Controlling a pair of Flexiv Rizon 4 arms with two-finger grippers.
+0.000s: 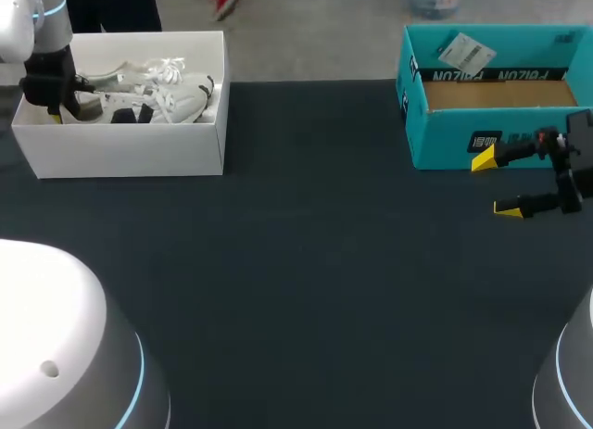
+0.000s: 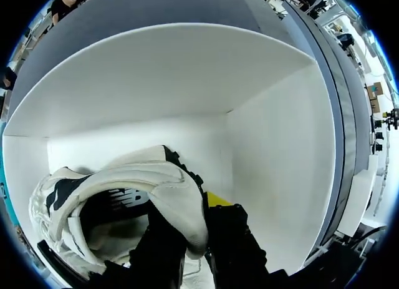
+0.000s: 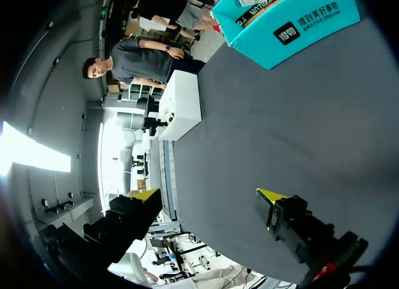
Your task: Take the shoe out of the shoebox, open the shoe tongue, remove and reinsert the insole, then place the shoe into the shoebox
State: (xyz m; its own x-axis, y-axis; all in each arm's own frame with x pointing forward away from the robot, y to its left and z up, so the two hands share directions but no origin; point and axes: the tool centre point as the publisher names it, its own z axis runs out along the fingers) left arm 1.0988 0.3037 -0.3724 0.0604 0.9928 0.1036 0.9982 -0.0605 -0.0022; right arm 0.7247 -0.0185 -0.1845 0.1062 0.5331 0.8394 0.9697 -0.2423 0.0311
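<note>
Spanning the head view, the dark tabletop [image 1: 306,262] carries the white shoebox [image 1: 130,151] at its far left corner and a teal box [image 1: 445,142] at its far right edge. The shoe [image 1: 181,100] (white, laces loose) lies inside the white shoebox, not yet lifted out. The left gripper [image 1: 57,109] is lowered into that box at the heel. In the left wrist view, one finger is set inside the heel collar and one outside, so it is judged clamped on the shoe. The right gripper [image 1: 494,183] is held spread and empty before the teal box. Taking the shoe out is judged the step in hand; a straight lift clear of the box walls is called for next.
</note>
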